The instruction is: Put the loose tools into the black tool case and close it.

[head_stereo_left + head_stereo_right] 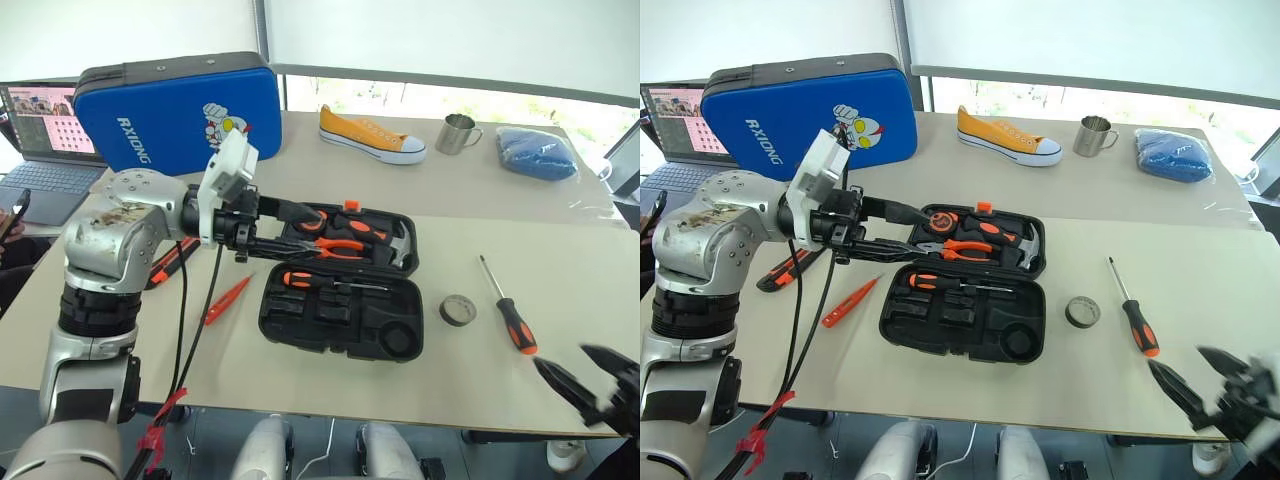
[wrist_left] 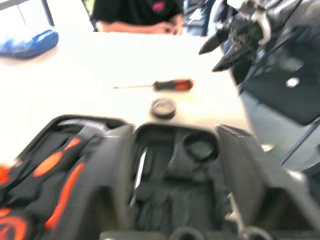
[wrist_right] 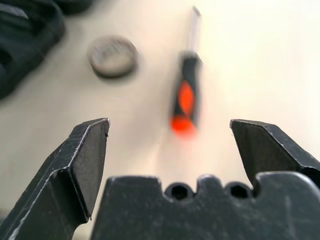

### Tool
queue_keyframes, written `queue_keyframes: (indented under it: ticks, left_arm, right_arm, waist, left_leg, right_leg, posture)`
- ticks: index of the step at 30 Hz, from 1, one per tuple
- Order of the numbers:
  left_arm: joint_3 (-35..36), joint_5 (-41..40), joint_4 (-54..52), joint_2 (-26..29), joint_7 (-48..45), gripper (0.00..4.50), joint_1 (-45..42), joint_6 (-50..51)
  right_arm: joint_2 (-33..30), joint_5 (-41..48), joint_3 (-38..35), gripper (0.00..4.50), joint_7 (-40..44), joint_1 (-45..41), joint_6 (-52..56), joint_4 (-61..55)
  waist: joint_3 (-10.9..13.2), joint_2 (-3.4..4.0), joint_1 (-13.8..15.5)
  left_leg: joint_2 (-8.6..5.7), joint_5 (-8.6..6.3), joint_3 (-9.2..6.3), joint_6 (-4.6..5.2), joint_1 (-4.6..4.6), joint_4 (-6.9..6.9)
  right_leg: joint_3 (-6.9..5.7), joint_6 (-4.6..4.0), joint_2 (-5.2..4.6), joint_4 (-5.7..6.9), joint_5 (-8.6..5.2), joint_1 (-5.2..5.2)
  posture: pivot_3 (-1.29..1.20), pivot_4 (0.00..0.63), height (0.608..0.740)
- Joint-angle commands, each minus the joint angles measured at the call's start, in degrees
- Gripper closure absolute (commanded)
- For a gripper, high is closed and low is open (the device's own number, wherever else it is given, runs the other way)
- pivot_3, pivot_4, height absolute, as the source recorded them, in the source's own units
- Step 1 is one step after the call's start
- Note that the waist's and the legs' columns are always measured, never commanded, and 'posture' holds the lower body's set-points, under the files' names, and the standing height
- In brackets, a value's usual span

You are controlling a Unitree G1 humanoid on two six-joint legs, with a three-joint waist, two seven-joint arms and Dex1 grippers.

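black tool case (image 1: pixel 340 300) lies open mid-desk (image 1: pixel 560 330), one screwdriver (image 1: pixel 325 282) seated in it. outward from the case: tape roll (image 1: pixel 458 310) just beside its right edge, second screwdriver (image 1: pixel 508 312) beyond that, tester screwdriver (image 1: pixel 227 300) and utility knife (image 1: pixel 172 262) off its left edge. my left claw (image 1: pixel 290 232) hovers over the case, fingers parted, empty. my right claw (image 3: pixel 170 145) is wide, empty, near the second screwdriver. risk: round handle may roll from a skewed pinch.

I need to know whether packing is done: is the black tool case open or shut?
Open. The black tool case lies flat with both halves spread, recesses showing; one screwdriver sits inside.
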Motion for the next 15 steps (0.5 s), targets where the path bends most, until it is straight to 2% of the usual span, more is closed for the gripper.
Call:
queue_keyframes:
  ticks: [1, 5, 10, 15]
  left_arm:
    - [1.1, -2.5, -2.0, 0.4, 1.3, 0.03, -1.4, -0.2]
    - [-0.4, -3.6, -2.6, 1.2, 0.2, 0.03, -1.6, -0.1]
    - [-1.6, -6.3, -3.6, 2.2, -1.6, 0.03, -1.5, 1.4]
    - [-3.1, -5.1, -3.9, 2.7, -1.3, 0.03, -1.4, -1.1]
  right_arm:
    - [0.3, 1.9, -6.5, 0.00, 4.0, 2.8, -2.3, 1.4]
    - [-2.2, 0.1, -4.5, 0.00, 3.4, -0.3, -2.6, 4.5]
    - [-7.8, -4.4, 7.4, 0.00, -0.8, -14.7, -1.5, 10.5]
    - [-8.8, -8.5, 19.3, 0.00, -6.0, -28.0, 1.7, 17.8]
  waist:
    - [0.0, 0.01, -0.5]
    - [0.0, 0.01, -1.1]
    - [0.0, 0.03, -1.5]
    - [0.0, 0.16, -0.7]
  left_leg:
    - [0.02, 0.00, 0.01, 0.00, 0.02, -0.01]
    - [0.07, 0.00, 0.01, 0.00, 0.12, -0.06]
    - [0.04, 0.00, 0.10, 0.00, 0.23, -0.08]
    - [-0.07, 0.01, 0.05, -0.01, 0.12, -0.13]
  right_leg:
    - [0.01, -0.02, 0.02, 0.00, -0.01, 0.02]
    - [0.03, -0.07, 0.04, 0.00, -0.02, 0.04]
    - [0.14, -0.09, 0.06, 0.01, -0.01, 0.08]
    - [0.07, -0.10, 0.06, 0.02, -0.03, 0.01]
  posture:
    - [0.00, 0.150, 0.739]
    - [0.00, 0.150, 0.739]
    - [0.00, 0.150, 0.739]
    - [0.00, 0.150, 0.739]
